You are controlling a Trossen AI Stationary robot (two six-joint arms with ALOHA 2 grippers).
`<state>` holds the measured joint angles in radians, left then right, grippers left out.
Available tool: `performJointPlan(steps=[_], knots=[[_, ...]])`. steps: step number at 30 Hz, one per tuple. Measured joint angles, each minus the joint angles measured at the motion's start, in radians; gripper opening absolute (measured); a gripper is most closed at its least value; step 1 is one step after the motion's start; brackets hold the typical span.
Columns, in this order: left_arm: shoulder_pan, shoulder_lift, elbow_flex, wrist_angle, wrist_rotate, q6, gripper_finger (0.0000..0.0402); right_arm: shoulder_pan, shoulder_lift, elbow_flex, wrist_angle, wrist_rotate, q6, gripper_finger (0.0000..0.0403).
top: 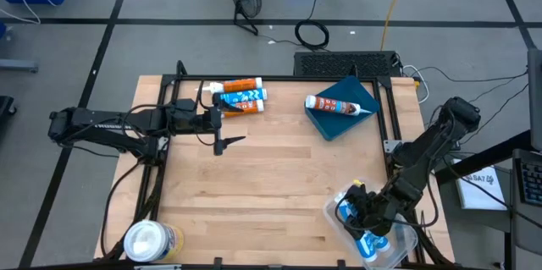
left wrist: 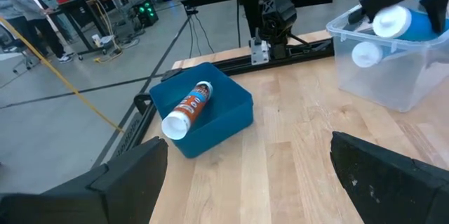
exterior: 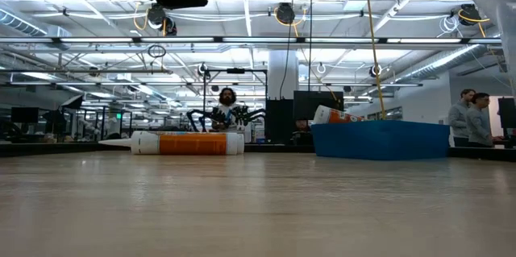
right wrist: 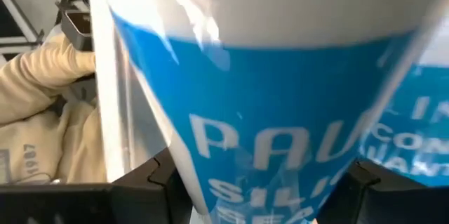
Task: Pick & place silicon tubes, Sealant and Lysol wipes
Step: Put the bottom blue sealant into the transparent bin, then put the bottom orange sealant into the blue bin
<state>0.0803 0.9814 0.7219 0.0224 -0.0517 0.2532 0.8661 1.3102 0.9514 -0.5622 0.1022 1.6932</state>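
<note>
My right gripper (top: pixel 360 211) is over the clear plastic tub (top: pixel 405 249) at the near right, shut on a blue and white silicone sealant tube (right wrist: pixel 266 112). One more blue tube lies in the tub. Two orange tubes (top: pixel 240 85) and a blue tube (top: pixel 244 98) lie side by side at the far edge. Another tube (top: pixel 339 106) lies on the blue tray (top: pixel 334 124). The yellow Lysol wipes canister (top: pixel 152 241) stands at the near left corner. My left gripper (top: pixel 223 131) hangs open above the table's middle left, holding nothing. My right gripper pinches the sealant tube's blue body (right wrist: pixel 203 182) between its two fingers, one on each side. The fingers slant down from the table's right side. The tube's white end (left wrist: pixel 390 22) shows at the tub's opening, above another tube; whether it rests on anything cannot be told.
The black frame rails (top: pixel 385 109) run along the table's far and side edges. Bare wood (top: pixel 271 185) lies between the tray, the tub and the canister. People stand in the room beyond the table's far edge.
</note>
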Motion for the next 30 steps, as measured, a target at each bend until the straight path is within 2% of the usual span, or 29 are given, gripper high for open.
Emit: performJointPlan(steps=[11, 16, 19, 30], knots=[[0.0, 0.0, 0.0, 0.003, 0.0, -0.004, 0.0392, 0.0, 0.0, -0.042, 0.06, -0.003, 0.044, 0.0201], [0.0, 0.0, 0.0, 0.004, 0.0, -0.001, 0.0392, 0.0, 0.0, -0.042, 0.085, -0.003, 0.083, 0.0288], [0.0, 0.0, 0.0, 0.004, 0.0, -0.011, 0.0392, 0.0, 0.0, -0.042, 0.085, -0.003, 0.095, 0.0324], [0.0, 0.0, 0.0, 0.004, 0.0, -0.023, 0.0392, 0.0, -0.023, -0.042, 0.139, 0.0, 0.098, 0.0336]])
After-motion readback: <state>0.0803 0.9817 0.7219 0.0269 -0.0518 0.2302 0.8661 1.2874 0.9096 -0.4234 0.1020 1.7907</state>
